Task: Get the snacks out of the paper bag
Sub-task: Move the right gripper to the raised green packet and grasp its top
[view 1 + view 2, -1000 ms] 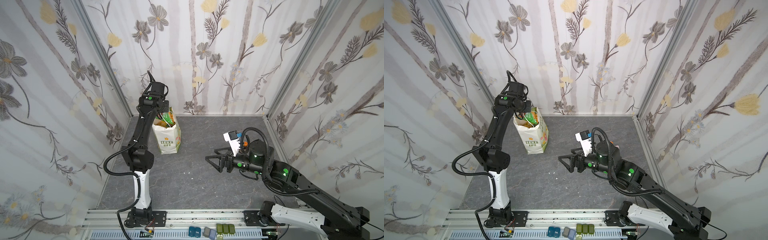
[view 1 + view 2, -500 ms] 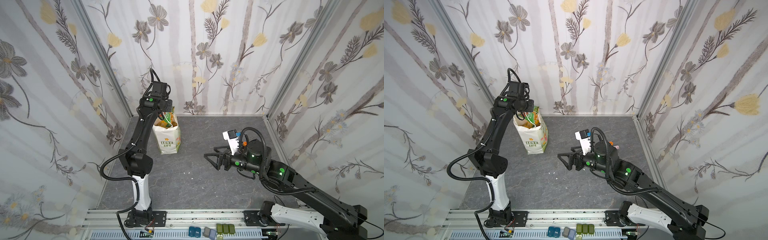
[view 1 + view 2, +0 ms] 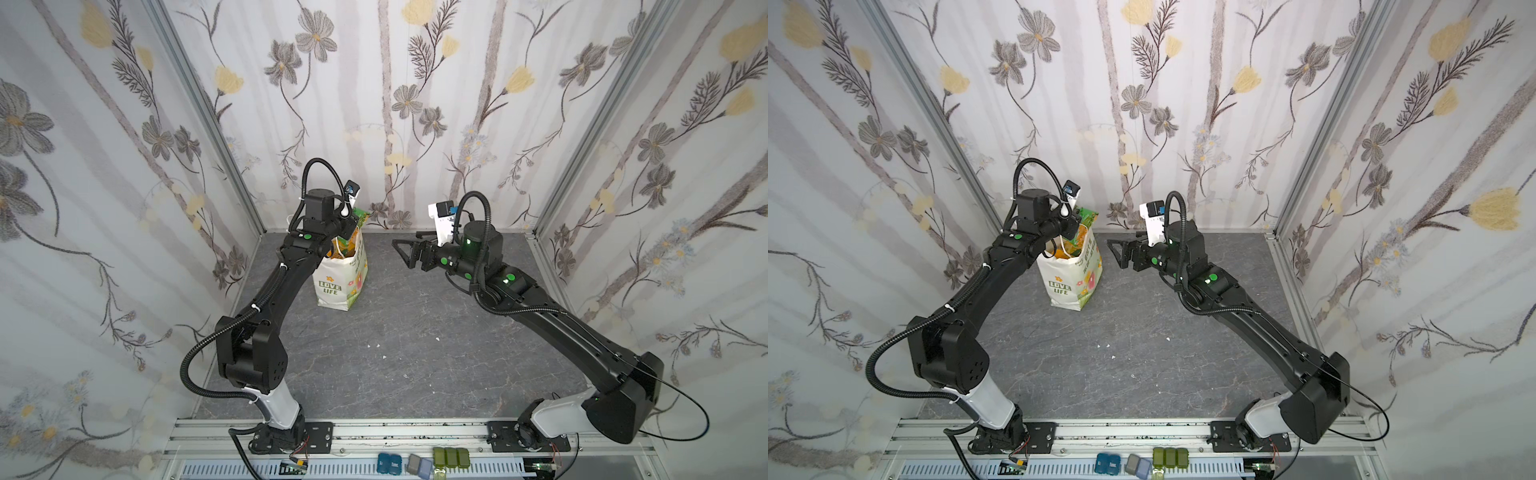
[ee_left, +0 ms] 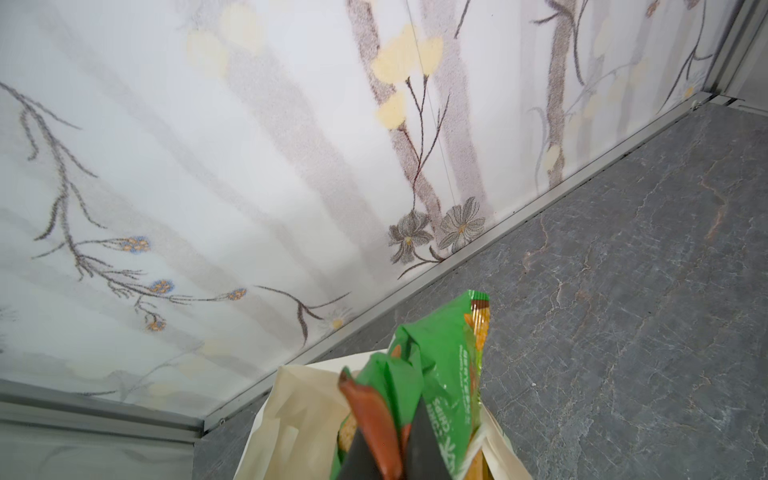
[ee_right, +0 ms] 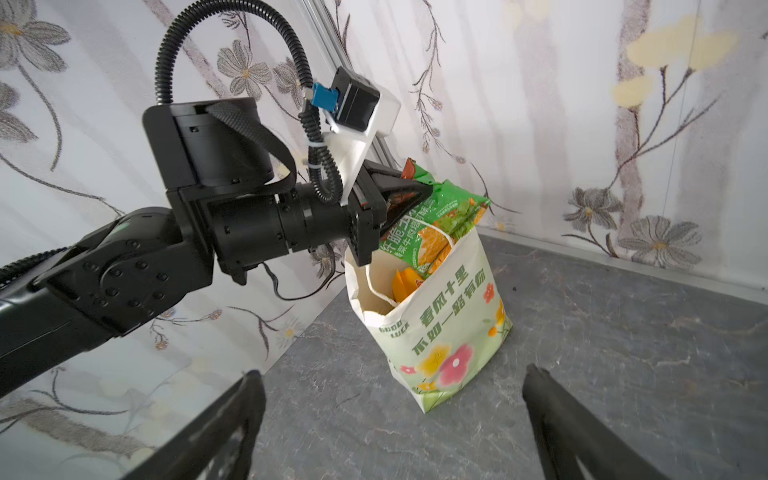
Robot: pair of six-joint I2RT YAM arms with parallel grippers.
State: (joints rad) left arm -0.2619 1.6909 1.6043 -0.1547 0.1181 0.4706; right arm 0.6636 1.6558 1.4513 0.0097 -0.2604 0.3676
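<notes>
Grey stone-look table [image 3: 415, 353] fills the floor of the cell. I have both arms reaching toward the back. The left arm [image 3: 274, 291] is up over the bag, and the right arm [image 3: 548, 324] is held out to the right of the bag.

The paper bag [image 3: 343, 282] [image 3: 1071, 286] stands on the table near the back-left corner, mouth open and "LOVE LIFE" print facing front.

The left gripper [image 5: 411, 187] sits just above the bag mouth. Its jaws are clamped tight on the top end of the green packet [image 5: 449, 203] [image 4: 440, 365]. The packet is only partly lifted clear, with its lower part still down inside the bag.

The right gripper [image 5: 392, 376] has its jaws spread wide with nothing between them. It points at the bag but sits well apart from it, above bare table.

There's an orange packet [image 5: 405, 284] down inside the bag, only partly visible past the rim. I can't make out the other snacks in there. One white cord handle [image 5: 442, 237] loops over the front edge.
</notes>
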